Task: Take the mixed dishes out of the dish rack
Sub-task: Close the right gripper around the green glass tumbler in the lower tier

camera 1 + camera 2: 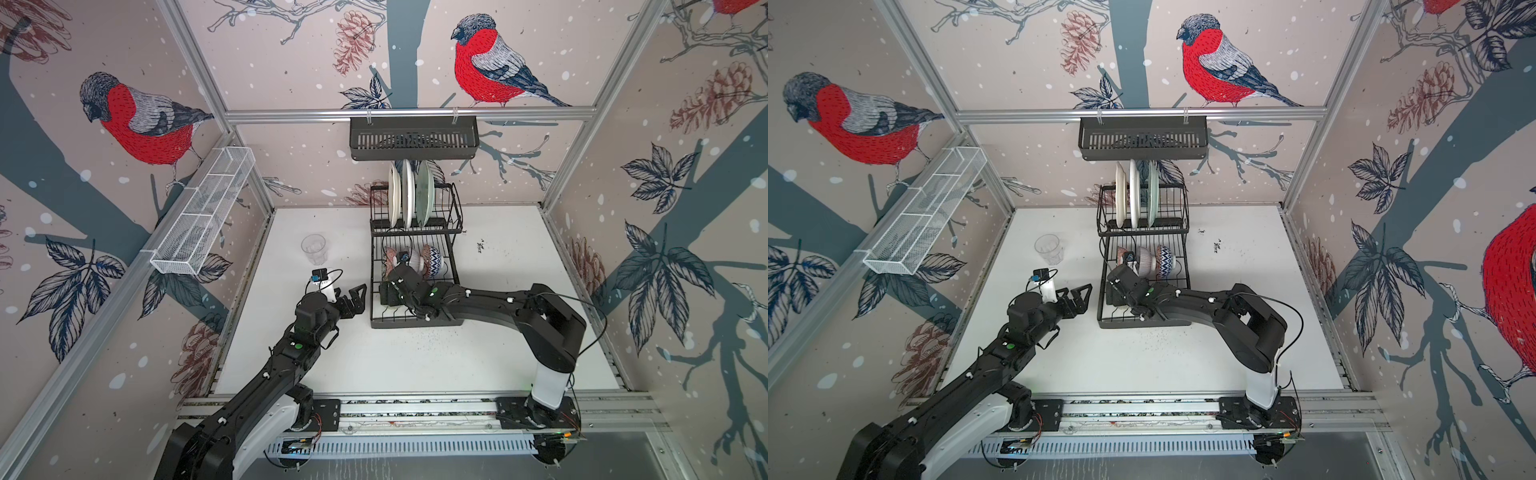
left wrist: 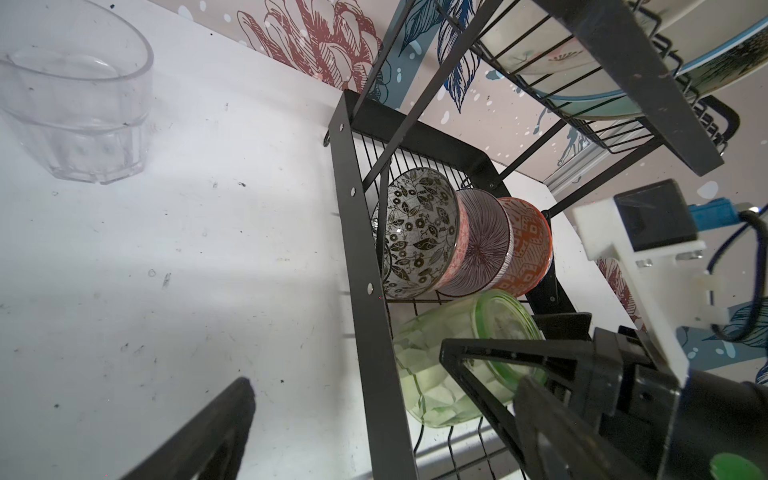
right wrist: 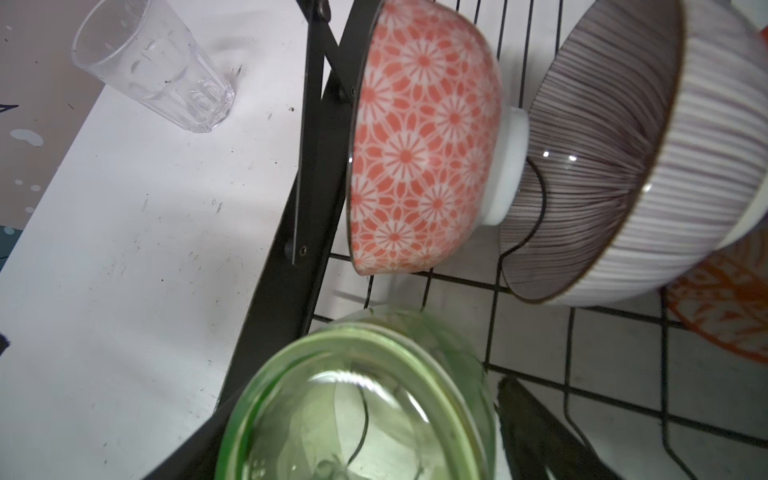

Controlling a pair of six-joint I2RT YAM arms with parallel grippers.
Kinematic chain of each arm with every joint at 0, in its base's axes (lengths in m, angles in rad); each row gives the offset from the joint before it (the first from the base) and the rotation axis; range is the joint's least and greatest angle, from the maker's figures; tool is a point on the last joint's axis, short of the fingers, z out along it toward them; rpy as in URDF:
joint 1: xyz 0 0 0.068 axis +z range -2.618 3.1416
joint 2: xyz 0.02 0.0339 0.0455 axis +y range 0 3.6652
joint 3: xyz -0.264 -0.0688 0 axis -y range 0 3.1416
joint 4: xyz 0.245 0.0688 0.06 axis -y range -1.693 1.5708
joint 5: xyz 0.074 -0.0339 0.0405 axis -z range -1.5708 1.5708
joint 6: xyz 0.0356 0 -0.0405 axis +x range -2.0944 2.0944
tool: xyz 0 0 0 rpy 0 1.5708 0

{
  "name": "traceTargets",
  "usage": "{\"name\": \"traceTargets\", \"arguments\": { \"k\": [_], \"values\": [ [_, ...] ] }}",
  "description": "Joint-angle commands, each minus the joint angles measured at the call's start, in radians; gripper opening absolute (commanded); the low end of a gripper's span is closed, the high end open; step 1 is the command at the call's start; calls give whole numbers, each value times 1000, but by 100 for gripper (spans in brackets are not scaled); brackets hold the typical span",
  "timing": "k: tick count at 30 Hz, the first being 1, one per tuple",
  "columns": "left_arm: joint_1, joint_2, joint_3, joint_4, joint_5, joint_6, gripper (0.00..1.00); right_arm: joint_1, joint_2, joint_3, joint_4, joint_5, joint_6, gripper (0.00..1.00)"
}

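Observation:
The dish rack [image 1: 415, 323] stands mid-table with three plates [image 1: 408, 195] upright on its upper level. On the lower level are three patterned bowls [image 2: 419, 232] and the green ribbed glass [image 3: 353, 407], which lies tilted. My right gripper [image 3: 353, 415] reaches into the lower level. One of its fingers [image 3: 536, 432] is on each side of the glass, closing but not yet shut on it. In both top views my left gripper [image 1: 355, 297] hangs open and empty just left of the rack's front. The clear glass [image 1: 313, 248] stands upright on the table left of the rack.
A slotted black shelf basket [image 1: 414, 137] hangs on the back rail above the plates. A long white mesh basket [image 1: 203, 212] runs along the left wall. The rack's upper level overhangs the bowls. White table [image 1: 525, 268] lies right of the rack.

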Motion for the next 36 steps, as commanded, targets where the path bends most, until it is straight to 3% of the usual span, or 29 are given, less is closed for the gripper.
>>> {"name": "traceTargets", "arguments": {
  "k": [1,8,22,36],
  "values": [
    [-1,3,8,13,-11,-4,97,-1,11,15,-16,30,-10,86],
    [-1,11,11,13,-12,-7,97,2,38,42,-39,65,-11,80],
    [-1,14,12,13,-7,-12,97,3,24,54,-50,47,-4,57],
    [-1,28,18,9,-18,-12,97,0,-29,39,-49,42,7,54]
  ]
}}
